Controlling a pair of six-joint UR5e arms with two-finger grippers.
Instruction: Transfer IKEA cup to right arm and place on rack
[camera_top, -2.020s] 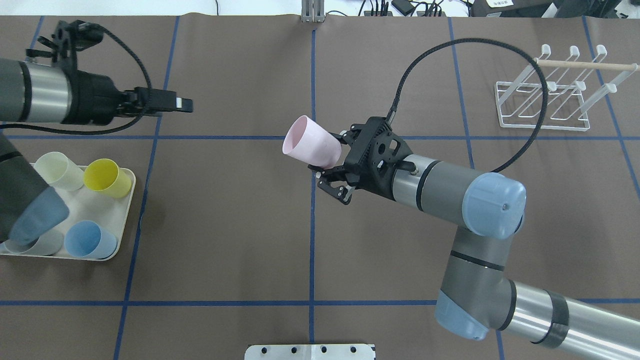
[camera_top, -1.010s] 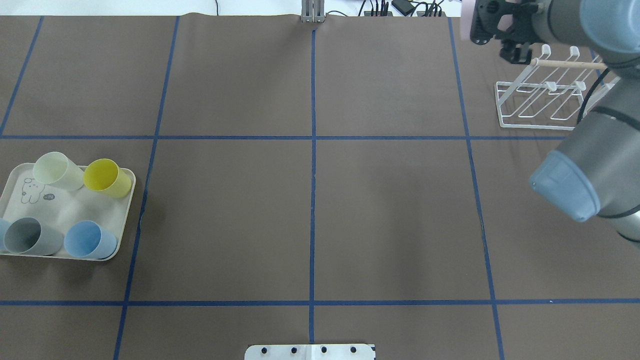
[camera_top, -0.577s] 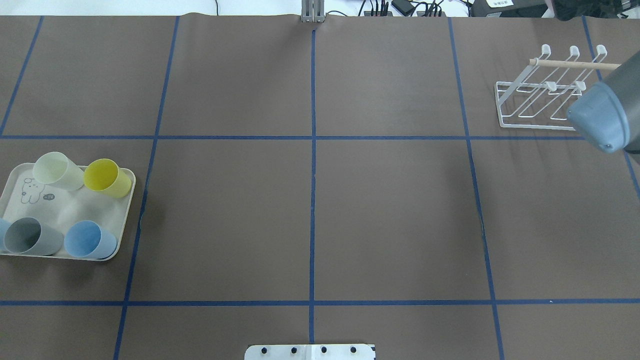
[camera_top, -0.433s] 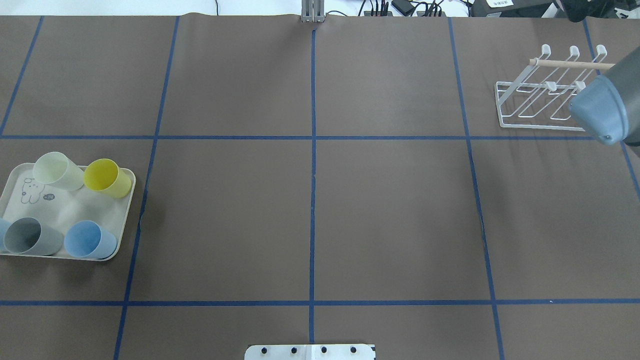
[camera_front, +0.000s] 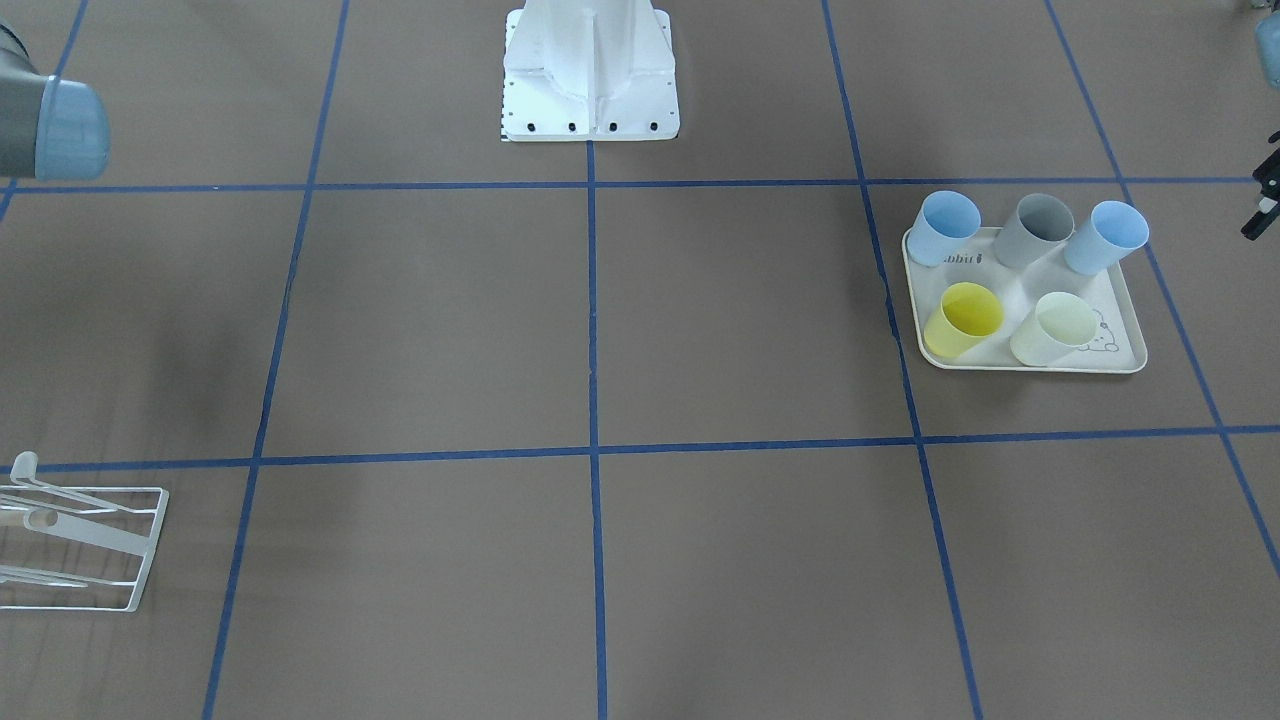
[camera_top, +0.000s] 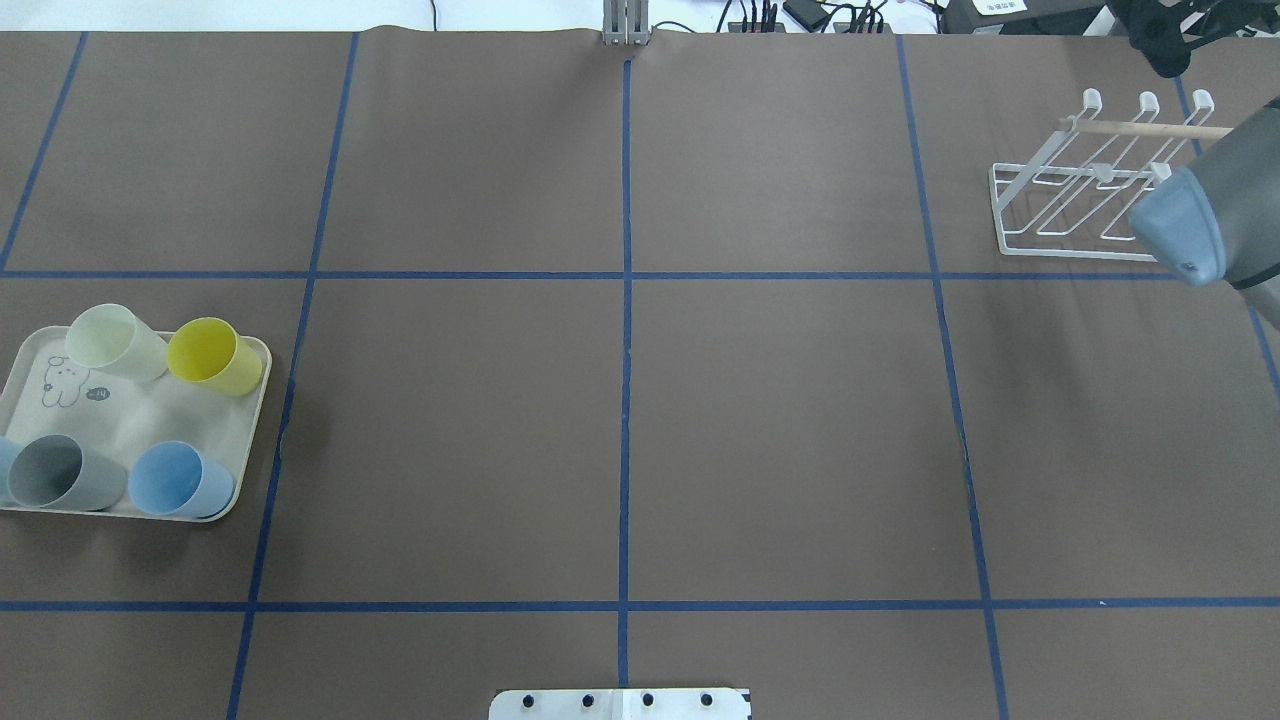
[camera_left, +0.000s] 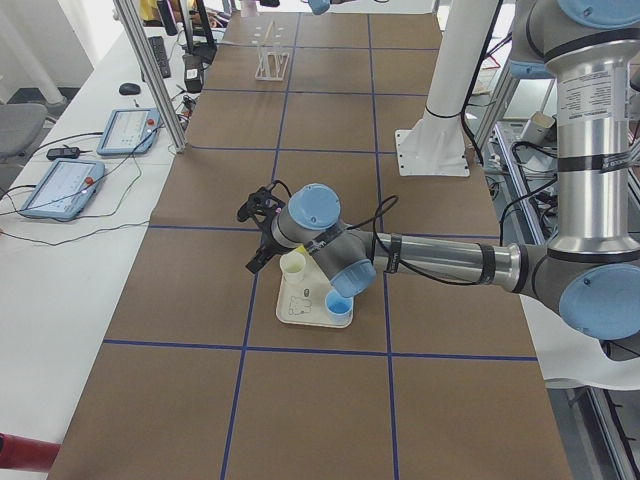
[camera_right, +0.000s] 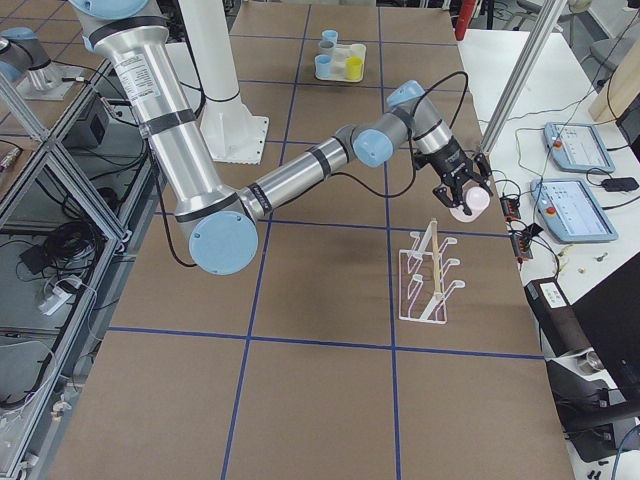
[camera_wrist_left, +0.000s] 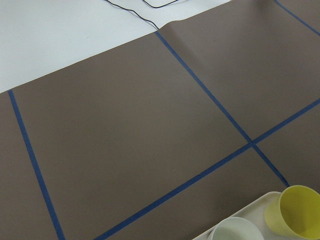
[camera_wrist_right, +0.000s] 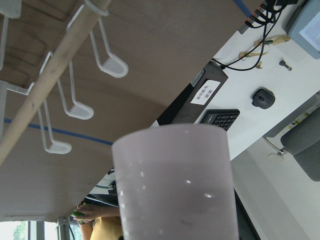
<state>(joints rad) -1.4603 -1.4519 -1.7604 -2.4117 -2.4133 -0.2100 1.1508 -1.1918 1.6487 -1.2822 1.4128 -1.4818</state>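
- The brown-papered table (camera_top: 620, 400) is filling every wide view. Blue tape lines are cutting it into squares, and the middle squares are bare.
- The right arm (camera_right: 300, 175) is stretching from the left edge of the right-side view out to the right, with its wrist above the table's right-hand edge.
- The left arm (camera_left: 440, 262) is lying low across the middle of the left-side view, with its wrist over the tray.
- The white wire rack (camera_top: 1080, 200) is standing at the upper right of the overhead view. Its wooden dowel (camera_top: 1140, 128) is running along the top, and every peg I can see is bare.
- The cream rabbit-print tray (camera_top: 60, 410) is sitting at the left edge and holding the spare cups (camera_front: 1040, 230).
- The pink cup (camera_right: 472, 203) is hanging in the air, up and to the right of the rack in the right-side view. It is near the rack and not touching it.
- The right gripper (camera_right: 460, 190) is pinching that cup between its fingers.
- The left gripper (camera_left: 252, 238) is hovering beside the tray, and it is spread open.
- As I judge it, the handover is done and the placing step is under way.
- The next move is asking the right arm to line the cup's mouth up with a slanted peg, slide it on, and only then loosen its pinch.
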